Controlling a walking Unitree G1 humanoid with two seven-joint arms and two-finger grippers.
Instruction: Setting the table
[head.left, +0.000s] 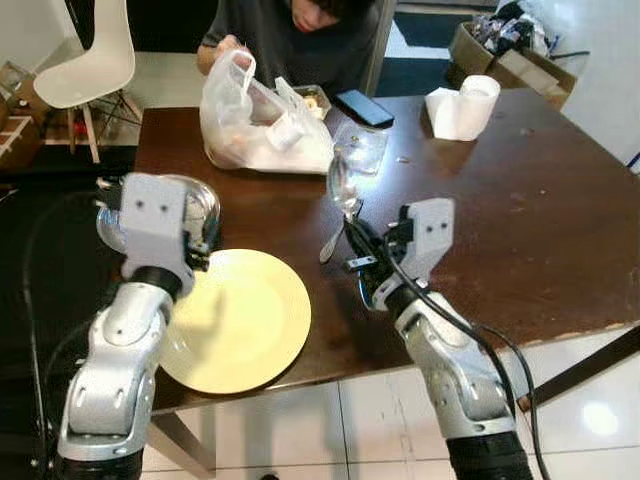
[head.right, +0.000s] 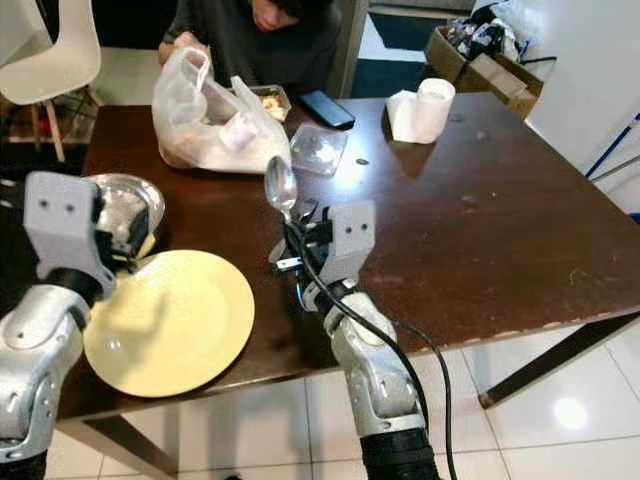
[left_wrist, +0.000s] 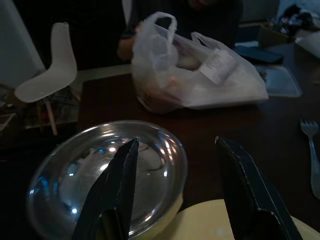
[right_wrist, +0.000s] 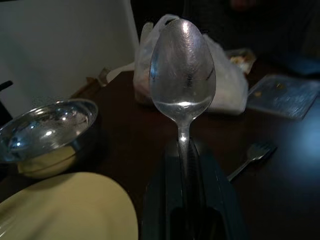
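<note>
Gripping a polished metal spoon (head.right: 281, 187) by its thin handle, the right gripper (head.right: 300, 243) is holding it upright over the dark wooden table (head.right: 480, 220), just to the right of the yellow plate (head.right: 170, 320). Its two black fingers are pressing together on the handle, so the oval bowl of the spoon is standing tall and catching the light. Judging from this, the spoon is being carried toward a spot beside the plate, where cutlery belongs in a place setting.

A fork (right_wrist: 252, 154) is lying flat on the table just beyond the plate's right edge, near the gripper, likely already laid there as part of the setting.

The left gripper (left_wrist: 175, 195) is hanging over the plate's far left edge with its fingers spread apart, holding nothing. Right behind the plate a shiny round steel bowl (left_wrist: 100, 175) is sitting, its rim overlapping the plate's edge; the gripper is probably waiting near it for its own turn.

The plate is round, smooth and matte, sitting close to the table's near edge. Farther behind it a soft, crinkled white plastic bag (head.left: 262, 125) is slumping, with a person's hand (head.left: 228, 46) at its handle.
</note>
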